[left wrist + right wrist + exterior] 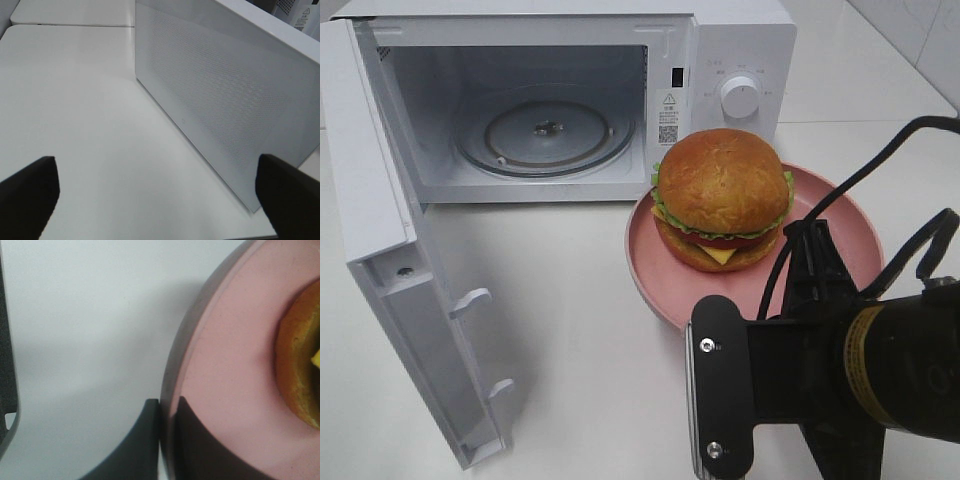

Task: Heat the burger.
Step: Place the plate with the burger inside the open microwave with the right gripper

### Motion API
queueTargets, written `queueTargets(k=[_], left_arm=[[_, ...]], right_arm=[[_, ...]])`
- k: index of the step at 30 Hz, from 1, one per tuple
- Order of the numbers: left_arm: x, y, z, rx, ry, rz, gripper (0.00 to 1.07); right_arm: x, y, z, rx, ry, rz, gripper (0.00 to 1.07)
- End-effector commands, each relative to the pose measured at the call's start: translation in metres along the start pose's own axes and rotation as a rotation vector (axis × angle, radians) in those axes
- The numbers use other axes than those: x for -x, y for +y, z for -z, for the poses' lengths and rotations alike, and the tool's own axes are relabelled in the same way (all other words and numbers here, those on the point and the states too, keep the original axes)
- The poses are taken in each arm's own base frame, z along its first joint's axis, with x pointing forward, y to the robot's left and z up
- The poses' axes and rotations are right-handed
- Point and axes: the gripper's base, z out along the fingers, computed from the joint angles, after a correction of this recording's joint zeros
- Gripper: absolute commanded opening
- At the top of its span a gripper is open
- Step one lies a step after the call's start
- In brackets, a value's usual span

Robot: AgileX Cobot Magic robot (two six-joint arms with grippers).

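Jaws of our right gripper (168,410) are nearly closed, pinching the rim of the pink plate (225,365), one finger inside and one outside. On that plate, near the jaws but apart from them, sits the burger (723,195). Our left gripper (155,195) is spread wide, holding nothing, beside the microwave (740,60), whose door (410,300) stands open on its glass turntable (545,135).

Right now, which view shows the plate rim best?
Right wrist: the plate rim fills it, pinched between the fingers of the right gripper. Exterior high shows most of the plate, the arm hiding its near rim. Left wrist shows none.
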Motion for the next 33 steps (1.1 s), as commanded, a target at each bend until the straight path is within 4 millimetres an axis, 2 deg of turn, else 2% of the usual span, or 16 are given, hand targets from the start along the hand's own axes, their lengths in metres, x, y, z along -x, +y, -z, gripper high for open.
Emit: queueTargets(k=[1,13,20,33], left_arm=[[-0.001,0.000,0.002,-0.003,-0.023,-0.001,1.00],[-0.001,0.000,0.002,-0.003,-0.023,-0.001,1.00],[-0.001,0.000,0.002,-0.003,-0.023,-0.001,1.00],[-0.001,0.000,0.002,-0.003,-0.023,-0.001,1.00]], right_arm=[[0.001,-0.004,0.002,-0.037,-0.012,0.045,0.00],[0.007,-0.004,0.002,-0.036,-0.081,0.180,0.00],[-0.002,-0.018,-0.007,-0.037,-0.116,0.213,0.00],[-0.011,-0.029,-0.016,-0.008,-0.185,0.304,0.00]])
